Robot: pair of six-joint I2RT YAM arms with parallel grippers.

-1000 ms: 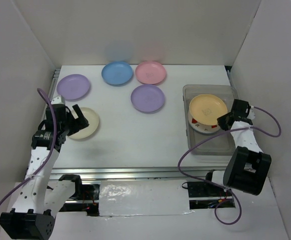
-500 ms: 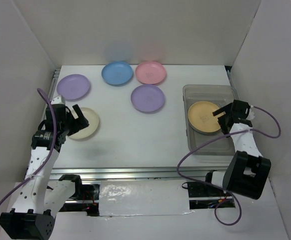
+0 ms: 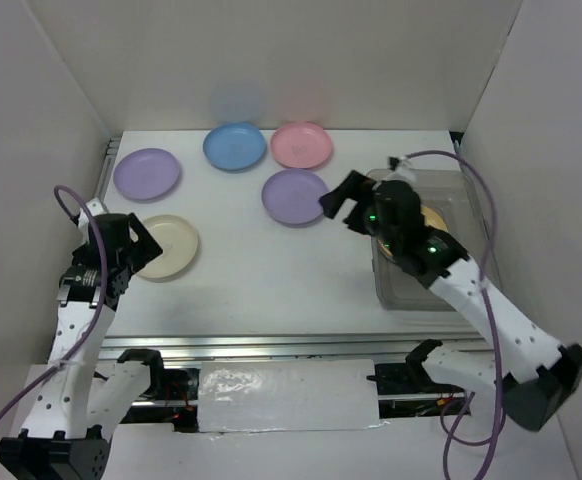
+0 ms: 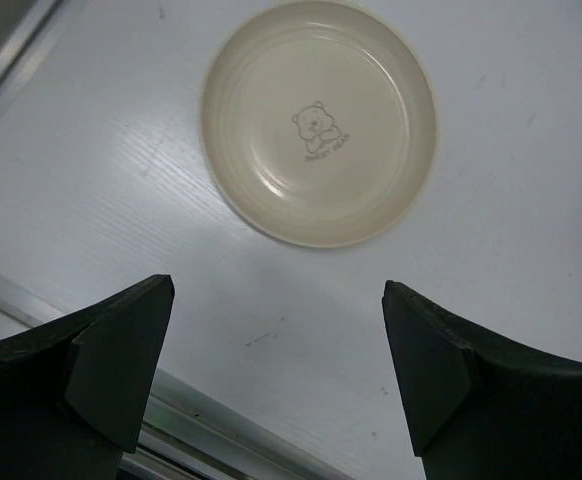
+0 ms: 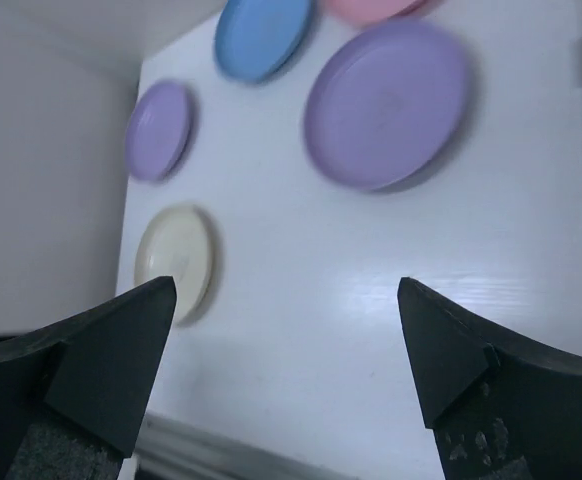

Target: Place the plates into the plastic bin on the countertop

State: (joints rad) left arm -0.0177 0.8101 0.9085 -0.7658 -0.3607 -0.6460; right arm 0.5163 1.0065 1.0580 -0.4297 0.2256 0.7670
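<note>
Top external view: five plates lie on the white counter (image 3: 271,270). A blue plate (image 3: 235,146) and a pink plate (image 3: 302,145) sit side by side at the far edge, a purple plate (image 3: 147,173) is at far left, a second purple plate (image 3: 296,196) is near the middle, and a cream plate (image 3: 171,247) lies nearest the left arm. The plastic bin (image 3: 403,300) stands on the right side of the counter. A yellow-orange plate (image 3: 434,216) lies inside it, mostly hidden by the right arm, which reaches over the bin toward the left. The right claw (image 3: 339,207) hangs above the counter between the bin and the second purple plate, close to that plate's right edge. The right wrist view shows its fingers (image 5: 111,350) spread wide with nothing between them, and the purple, blue, pink and cream plates beyond. The left claw (image 3: 141,243) sits just beside the left rim of the cream plate. In the left wrist view its fingers (image 4: 121,360) are likewise fully apart and empty, above bare counter just short of the plate, which carries a small bear print (image 4: 318,128) in its middle. A metal rail (image 3: 271,345) runs along the counter's near edge.
</note>
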